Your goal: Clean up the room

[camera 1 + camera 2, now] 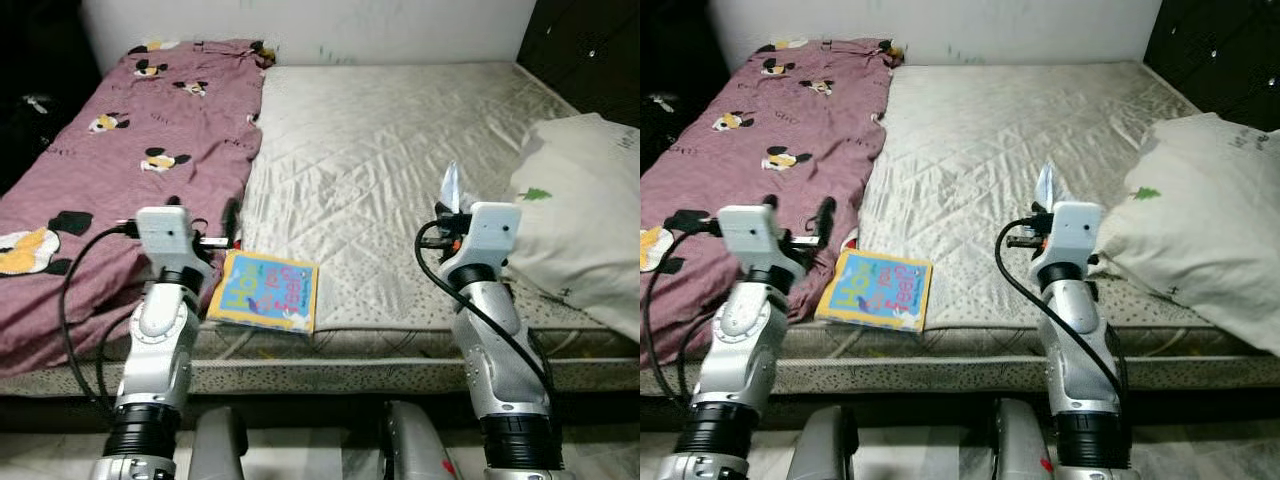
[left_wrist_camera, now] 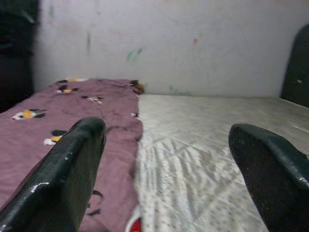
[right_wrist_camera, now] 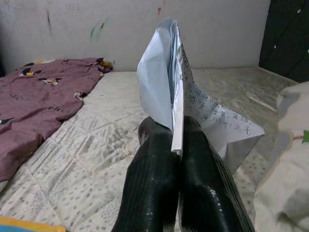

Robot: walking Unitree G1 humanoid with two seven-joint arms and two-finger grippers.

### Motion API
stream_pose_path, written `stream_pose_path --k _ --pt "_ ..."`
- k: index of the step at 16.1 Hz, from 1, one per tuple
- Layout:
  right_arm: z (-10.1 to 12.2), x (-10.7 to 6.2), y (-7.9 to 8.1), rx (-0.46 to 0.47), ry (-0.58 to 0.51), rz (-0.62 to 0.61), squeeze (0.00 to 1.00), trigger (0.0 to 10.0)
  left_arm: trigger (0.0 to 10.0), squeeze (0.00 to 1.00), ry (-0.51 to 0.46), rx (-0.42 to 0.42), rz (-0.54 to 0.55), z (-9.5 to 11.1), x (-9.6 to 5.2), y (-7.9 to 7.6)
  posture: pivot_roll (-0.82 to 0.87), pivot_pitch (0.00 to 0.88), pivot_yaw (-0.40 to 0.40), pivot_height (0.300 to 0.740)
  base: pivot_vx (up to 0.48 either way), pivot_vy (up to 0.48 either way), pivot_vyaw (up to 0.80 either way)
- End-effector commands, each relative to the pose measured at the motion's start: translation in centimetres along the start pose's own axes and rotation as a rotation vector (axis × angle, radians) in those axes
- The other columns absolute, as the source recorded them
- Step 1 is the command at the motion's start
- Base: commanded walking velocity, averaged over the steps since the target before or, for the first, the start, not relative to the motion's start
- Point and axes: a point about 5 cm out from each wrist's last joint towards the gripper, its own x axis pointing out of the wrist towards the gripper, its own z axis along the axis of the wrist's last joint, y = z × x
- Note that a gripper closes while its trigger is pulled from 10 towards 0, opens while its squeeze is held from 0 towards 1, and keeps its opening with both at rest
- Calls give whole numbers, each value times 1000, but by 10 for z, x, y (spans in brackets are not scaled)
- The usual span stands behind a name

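A folded white paper (image 3: 176, 92) with handwriting stands pinched between my right gripper's (image 3: 175, 133) black fingers; the same paper (image 1: 450, 186) pokes up above the right wrist over the mattress (image 1: 400, 140). My left gripper (image 2: 169, 164) is open with nothing between its fingers (image 2: 72, 169), held above the front edge near the maroon cartoon-print blanket (image 1: 130, 150). A colourful children's book (image 1: 265, 291) lies flat at the mattress's front edge, between the two arms.
A cream pillow (image 1: 585, 210) lies on the bed's right side, close to my right arm. The wall (image 2: 169, 43) stands behind the bed. The bed's dark headboard (image 1: 590, 50) stands at the far right. The bed's front edge (image 1: 330, 370) is just below my arms.
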Motion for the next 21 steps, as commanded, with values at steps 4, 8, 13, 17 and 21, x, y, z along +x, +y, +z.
stream_pose_path --k 4,8,13,17,21 --pt "2 -3 -6 -22 -13 -12 0 10000 10000 0 29 18 -7 -8 -9 3 -42 0 10 665 0 0 0" --pt "-2 -8 -6 -22 -2 -13 0 10000 10000 0 49 11 -51 -12 -12 -7 -48 0 20 714 0 0 0" --pt "-11 -18 -4 -26 37 5 0 10000 10000 0 71 16 -27 -17 -18 -7 -43 4 4 740 0 0 0" --pt "-10 -16 -4 -37 45 15 0 10000 10000 0 85 4 3 -20 -24 -14 -43 24 -13 740 0 0 0" --pt "-13 -18 -7 -37 66 -7 0 10000 10000 0 96 -20 -9 -21 -28 -17 -40 42 -13 740 0 0 0"
